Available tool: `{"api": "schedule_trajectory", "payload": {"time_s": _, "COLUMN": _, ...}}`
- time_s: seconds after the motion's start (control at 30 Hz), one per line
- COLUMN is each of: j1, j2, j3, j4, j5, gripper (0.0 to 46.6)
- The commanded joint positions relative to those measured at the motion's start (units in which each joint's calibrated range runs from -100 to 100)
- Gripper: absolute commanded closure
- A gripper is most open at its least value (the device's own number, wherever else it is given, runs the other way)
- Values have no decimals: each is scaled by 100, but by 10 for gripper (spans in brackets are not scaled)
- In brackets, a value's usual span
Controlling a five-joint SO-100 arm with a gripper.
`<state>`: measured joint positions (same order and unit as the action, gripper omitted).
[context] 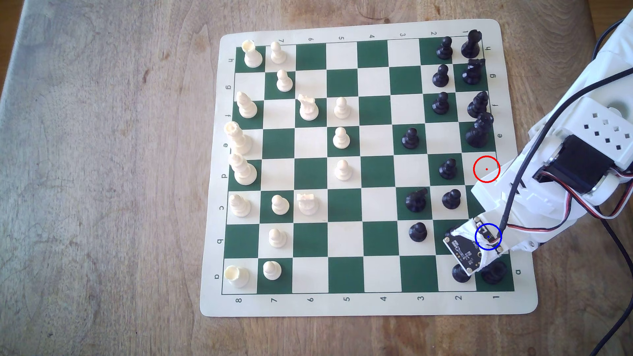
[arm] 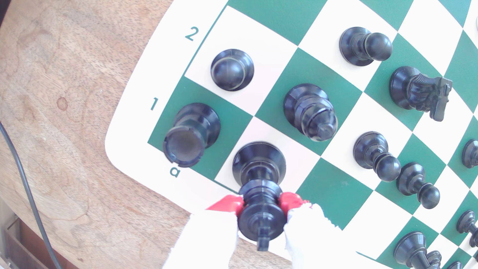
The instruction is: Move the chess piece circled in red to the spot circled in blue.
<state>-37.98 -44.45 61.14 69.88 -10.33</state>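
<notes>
The chess piece (arm: 261, 207), tall and glossy black, is upright between my gripper's (arm: 261, 204) red pads (arm: 230, 203), which are shut on its upper body. Its wide base (arm: 258, 163) is over the cream square (arm: 261, 132) in row 1, beside the corner square marked a; I cannot tell if the base touches the board. In the exterior view the blue ring of the spot (context: 488, 237) is drawn over my wrist (context: 469, 250), which hides the piece and the square under it. The red ring (context: 486, 169) marks a bare cream square two squares further along that edge.
A black rook (arm: 186, 139) stands on the green corner square right beside the held piece. A black pawn (arm: 232, 69) and a taller black piece (arm: 310, 113) stand one row in. A black knight (context: 416, 200) and more pawns are close by. Cables (context: 616, 239) hang at the exterior view's right.
</notes>
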Motion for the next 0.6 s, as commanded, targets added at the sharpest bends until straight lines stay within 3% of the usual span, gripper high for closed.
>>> {"api": "schedule_trajectory", "payload": {"time_s": 0.0, "j1": -23, "j2": 5, "j3": 33, "j4": -43, "j5": 10, "gripper": 434}}
{"api": "schedule_trajectory", "payload": {"time_s": 0.07, "j1": -23, "j2": 5, "j3": 51, "j4": -35, "j5": 20, "gripper": 427}}
{"api": "schedule_trajectory", "payload": {"time_s": 0.2, "j1": -23, "j2": -37, "j3": 124, "j4": -27, "j5": 5, "gripper": 316}}
{"api": "schedule_trajectory", "payload": {"time_s": 0.57, "j1": -15, "j2": -207, "j3": 223, "j4": 186, "j5": 24, "gripper": 304}}
